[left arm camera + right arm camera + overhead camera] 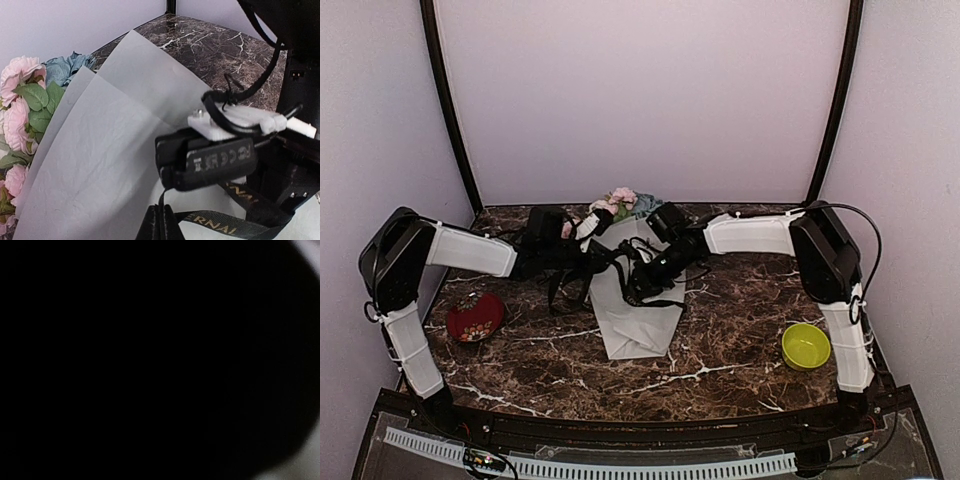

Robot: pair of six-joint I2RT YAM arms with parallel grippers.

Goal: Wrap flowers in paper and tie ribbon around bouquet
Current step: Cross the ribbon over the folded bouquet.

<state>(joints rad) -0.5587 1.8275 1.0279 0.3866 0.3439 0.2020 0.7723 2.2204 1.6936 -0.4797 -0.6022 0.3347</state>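
**Left claw** (601, 262): my fingers are pressed together over the far part of the paper (110, 150). In my left wrist view the ribbon (215, 227) rises from the bottom edge, close to where my fingertips would lie. I cannot tell whether I am pinching it.

**Right claw** (638, 288): closed and lowered onto the middle of the sheet, just beside my left claw. My right wrist view is almost wholly black, so I cannot tell what the claw grips, if anything.

**The ribbon**: narrow, black and floppy, with gold lettering along its length. It lies across the paper below my right wrist, and thin black loops are tangled about that wrist's white fitting.

**The paper**: frosted, translucent white, lying in overlapping layers with straight edges and faint creases. It forms a long shape at the table's centre, its narrower end nearest my bases.

**The flowers** (20, 115): pink blooms, one blue-grey bloom and green leaves show beyond the paper's far end, toward the back wall.

**Surroundings**: the dark marbled table (720, 350) carries a red bowl (475, 317) near my left arm and a yellow-green bowl (805, 345) near my right, both well apart from the paper.
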